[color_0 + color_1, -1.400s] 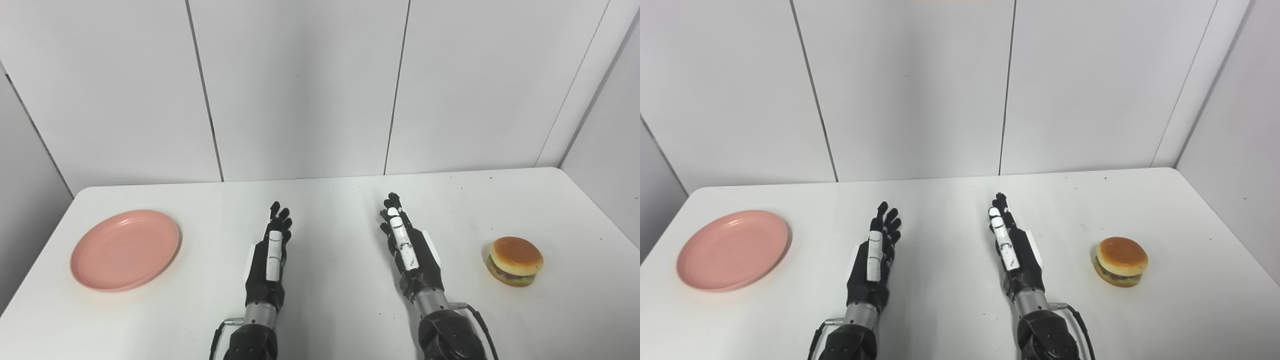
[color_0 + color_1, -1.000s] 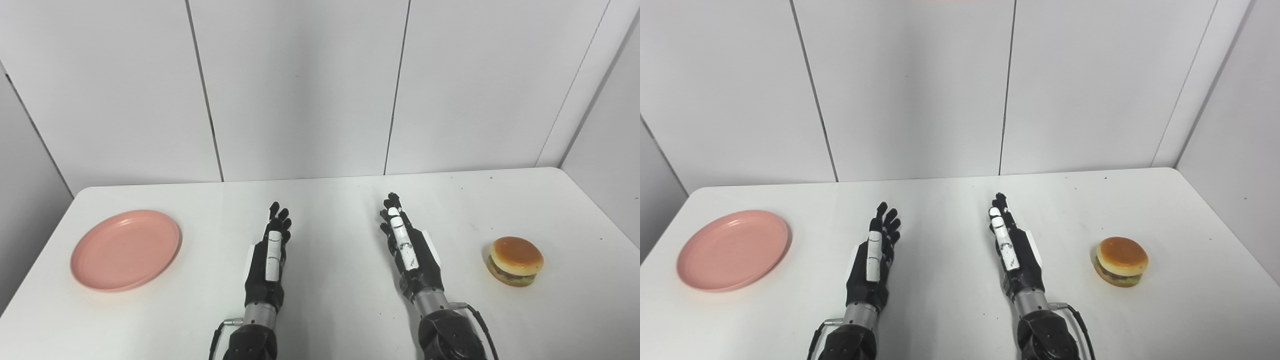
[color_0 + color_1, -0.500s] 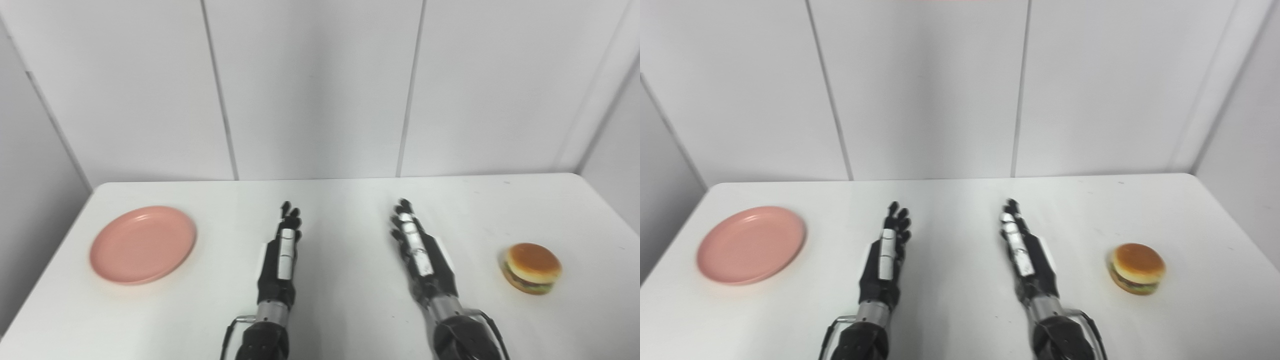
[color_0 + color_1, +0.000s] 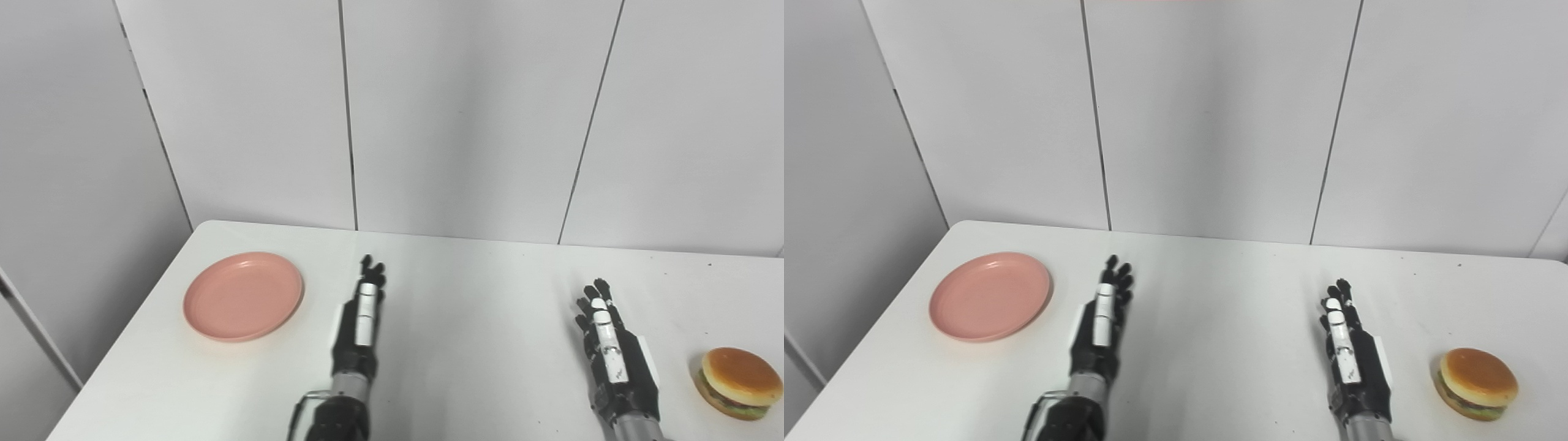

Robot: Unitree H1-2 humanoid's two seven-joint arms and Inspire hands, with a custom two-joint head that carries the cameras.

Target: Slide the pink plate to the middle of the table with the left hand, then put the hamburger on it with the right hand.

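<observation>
An empty pink plate (image 4: 244, 296) lies on the left part of the white table (image 4: 471, 288). A hamburger (image 4: 737, 382) with a tan bun sits near the right edge of the picture. My left hand (image 4: 360, 324) rests edge-up, open, fingers straight and pointing away, a short way right of the plate and apart from it. My right hand (image 4: 612, 354) is open too, fingers extended, left of the hamburger with a gap between them. Neither hand holds anything.
White wall panels (image 4: 465, 116) stand behind the table's far edge. The table's left edge (image 4: 122, 331) runs close to the plate, with a grey side wall beyond it. Bare tabletop lies between the two hands.
The camera has turned left, so the whole scene has shifted right in the picture. The plate and the hamburger keep their places on the table, but my left hand has moved left, toward the plate.
</observation>
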